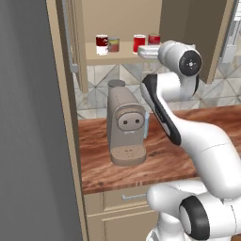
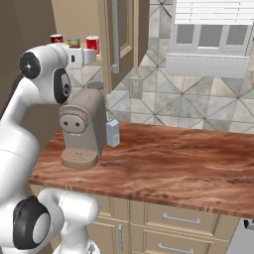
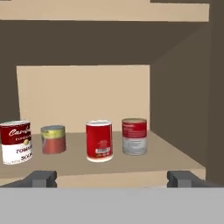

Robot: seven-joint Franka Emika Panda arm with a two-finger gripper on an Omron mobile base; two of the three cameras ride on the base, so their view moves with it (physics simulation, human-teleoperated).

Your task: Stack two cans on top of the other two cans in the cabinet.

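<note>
Gripper [image 3: 111, 178] spread wide, nothing between the tips, hovering just in front of the cabinet [image 3: 83, 94] shelf. Four cans stand upright in a row, all apart: dark red with white lower band [image 3: 15, 142] far left, yellow-and-red label tin [image 3: 53, 139], bright red can [image 3: 99, 141], greyish red-banded tin [image 3: 134, 136] rightmost.

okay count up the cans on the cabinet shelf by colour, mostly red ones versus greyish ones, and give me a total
Mostly red cans: 3, the bright red can, the yellow-and-red labelled tin and the dark red can with a white lower band.
Greyish cans: 1, the red-banded tin.
Total: 4, none stacked.
</note>
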